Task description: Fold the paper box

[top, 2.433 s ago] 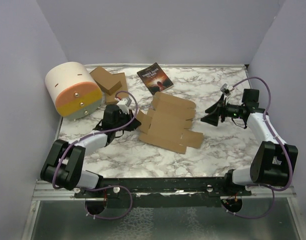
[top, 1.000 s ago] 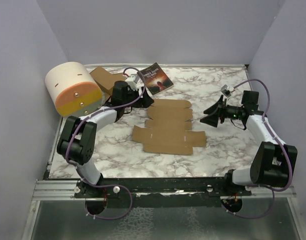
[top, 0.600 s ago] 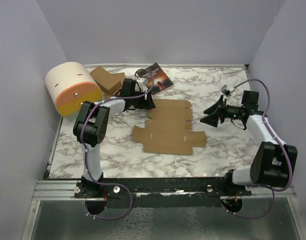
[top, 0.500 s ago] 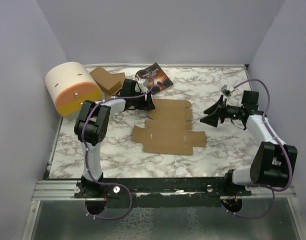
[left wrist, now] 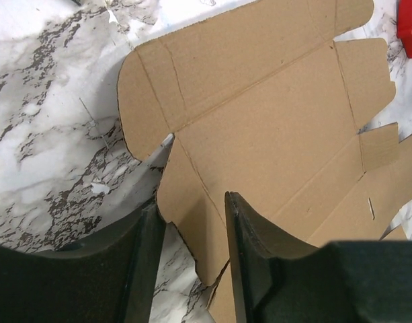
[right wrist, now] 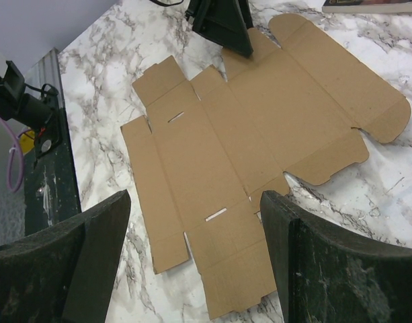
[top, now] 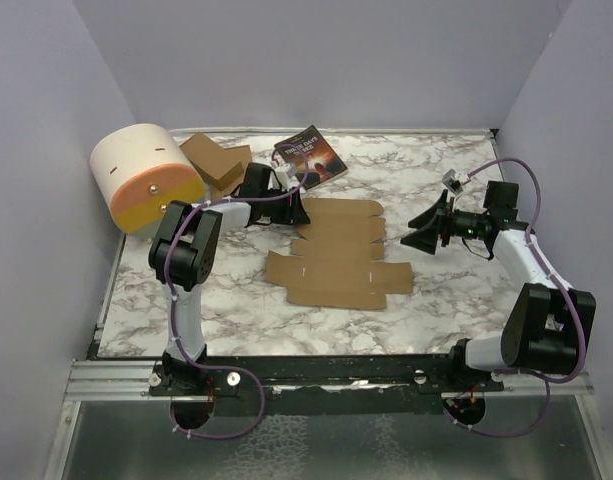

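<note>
The paper box (top: 336,255) lies as a flat brown die-cut sheet in the middle of the marble table. My left gripper (top: 300,211) is low at the sheet's far left corner. In the left wrist view the left gripper (left wrist: 191,205) straddles the edge of a side flap of the paper box (left wrist: 259,128). Its jaws are narrow but still apart, with marble showing beside the left finger (left wrist: 146,256). My right gripper (top: 418,230) hovers just right of the sheet, wide open and holding nothing. In its wrist view the right gripper (right wrist: 194,202) looks down over the paper box (right wrist: 253,134).
A cardboard box on a flat cardboard piece (top: 218,163) lies at the far left, beside a cream and orange drum (top: 146,180). A dark-covered book (top: 311,155) lies at the back, just beyond the sheet. Purple walls close in on both sides.
The sheet, earlier skewed, now lies flat and square. My left arm has swung from its near left side to its far left corner, and its jaws have opened. The right arm has not moved.
</note>
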You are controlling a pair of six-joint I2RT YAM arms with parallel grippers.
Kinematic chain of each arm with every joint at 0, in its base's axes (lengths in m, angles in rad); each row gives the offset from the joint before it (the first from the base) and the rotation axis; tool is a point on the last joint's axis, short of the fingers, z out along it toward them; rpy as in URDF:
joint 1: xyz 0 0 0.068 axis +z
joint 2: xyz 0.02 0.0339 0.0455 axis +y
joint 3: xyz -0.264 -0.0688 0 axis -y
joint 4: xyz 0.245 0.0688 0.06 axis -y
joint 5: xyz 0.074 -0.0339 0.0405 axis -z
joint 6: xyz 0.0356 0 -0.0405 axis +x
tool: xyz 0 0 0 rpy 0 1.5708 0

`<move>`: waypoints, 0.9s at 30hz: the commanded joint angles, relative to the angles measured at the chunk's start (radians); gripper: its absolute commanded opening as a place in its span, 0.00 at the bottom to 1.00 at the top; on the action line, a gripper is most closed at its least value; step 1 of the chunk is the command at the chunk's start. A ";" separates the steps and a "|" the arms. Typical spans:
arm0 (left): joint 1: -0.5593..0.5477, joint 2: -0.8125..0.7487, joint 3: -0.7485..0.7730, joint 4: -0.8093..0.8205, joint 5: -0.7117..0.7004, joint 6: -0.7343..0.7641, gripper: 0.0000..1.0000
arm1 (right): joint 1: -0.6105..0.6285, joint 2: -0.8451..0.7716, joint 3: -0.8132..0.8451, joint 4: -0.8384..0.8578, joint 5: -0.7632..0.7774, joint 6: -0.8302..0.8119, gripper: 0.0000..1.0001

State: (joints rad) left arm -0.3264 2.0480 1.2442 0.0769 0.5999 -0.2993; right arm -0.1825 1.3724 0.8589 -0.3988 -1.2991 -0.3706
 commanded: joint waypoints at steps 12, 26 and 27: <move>0.007 -0.088 -0.157 0.197 -0.021 -0.076 0.06 | 0.000 -0.006 -0.006 0.030 -0.011 0.007 0.79; -0.006 -0.439 -0.684 0.839 -0.153 -0.160 0.00 | 0.000 -0.001 -0.003 -0.049 -0.149 -0.130 0.79; -0.008 -0.451 -0.696 0.855 -0.161 -0.168 0.00 | 0.000 0.000 0.003 -0.074 -0.151 -0.164 0.79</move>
State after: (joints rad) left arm -0.3252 1.6588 0.5953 0.7067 0.4946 -0.4164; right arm -0.1825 1.3724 0.8589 -0.4068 -1.3689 -0.4255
